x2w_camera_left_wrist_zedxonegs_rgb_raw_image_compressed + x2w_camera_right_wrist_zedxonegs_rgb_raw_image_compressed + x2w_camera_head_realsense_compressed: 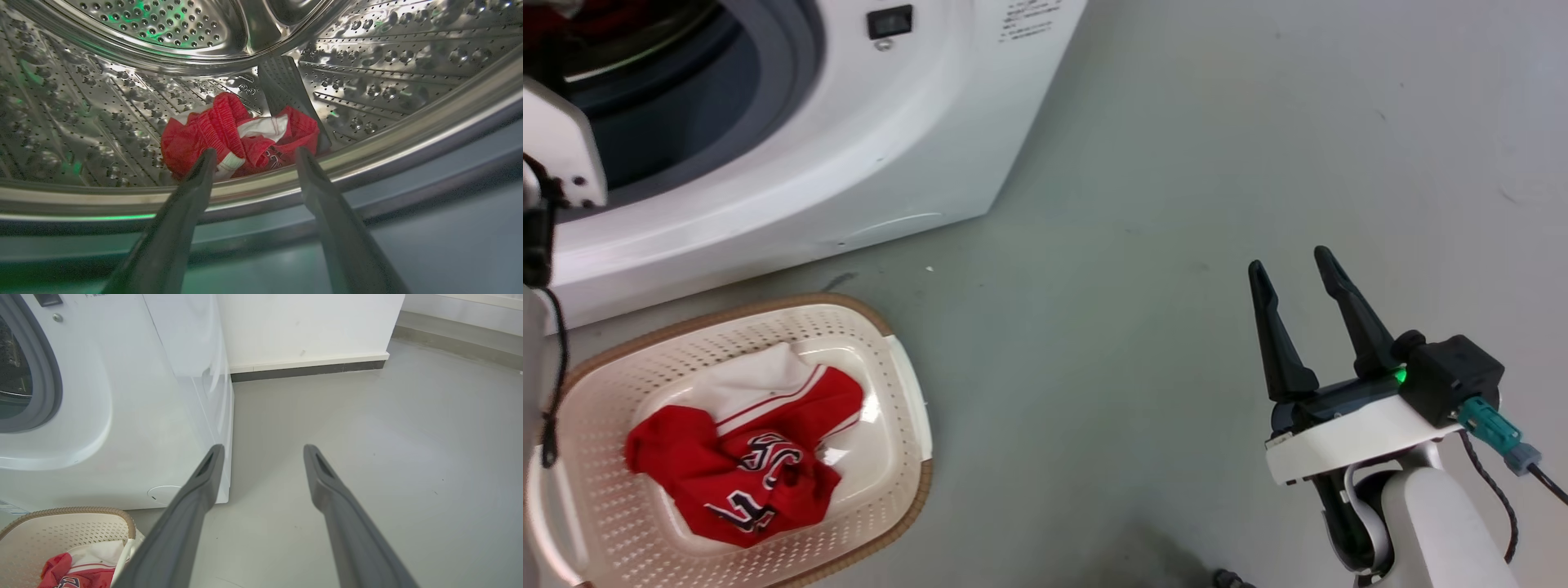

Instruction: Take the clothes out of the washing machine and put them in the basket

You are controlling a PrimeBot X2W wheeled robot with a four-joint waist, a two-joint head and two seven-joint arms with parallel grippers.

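A bunched red garment with white trim [239, 136] lies on the floor of the steel drum [122, 102] of the white washing machine [849, 147]. My left gripper [255, 157] is open at the porthole rim, fingertips just short of that garment. Another red jersey with lettering [743, 457] lies in the cream basket [907, 392] on the floor in front of the machine; the basket [81, 526] and the jersey [73, 571] also show in the right wrist view. My right gripper [1290, 265] hangs open and empty over bare floor to the right.
The grey door gasket [792, 90] rings the porthole. A white wall with a dark skirting [306, 369] stands behind the machine. Grey floor [1176, 204] stretches to the right of the machine and basket. A cable [1503, 490] hangs from my right wrist.
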